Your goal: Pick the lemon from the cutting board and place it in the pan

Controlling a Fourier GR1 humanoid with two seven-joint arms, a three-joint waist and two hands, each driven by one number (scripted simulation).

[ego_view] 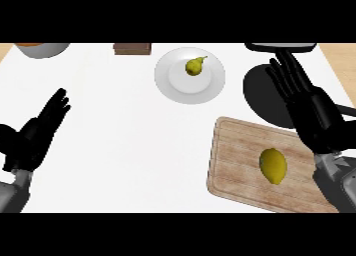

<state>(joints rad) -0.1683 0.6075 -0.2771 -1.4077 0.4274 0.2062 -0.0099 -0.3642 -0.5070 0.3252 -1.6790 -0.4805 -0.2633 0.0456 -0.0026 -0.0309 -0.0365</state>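
A yellow lemon [274,165] lies on the wooden cutting board [236,170] at the lower right. Behind the board sits the black pan [261,95], partly hidden by my right hand [311,110], which is open with straight fingers pointing away over the pan's right side. The pan's handle runs off to the right behind my forearm. My left hand [33,132] rests open at the left edge, fingers up, far from the lemon.
A white plate [173,82] with a small yellow pear [195,65] stands at the back centre. A brown block [132,48] and an orange-filled grey bowl [42,49] sit along the far edge. Another dark object [280,46] shows at the back right.
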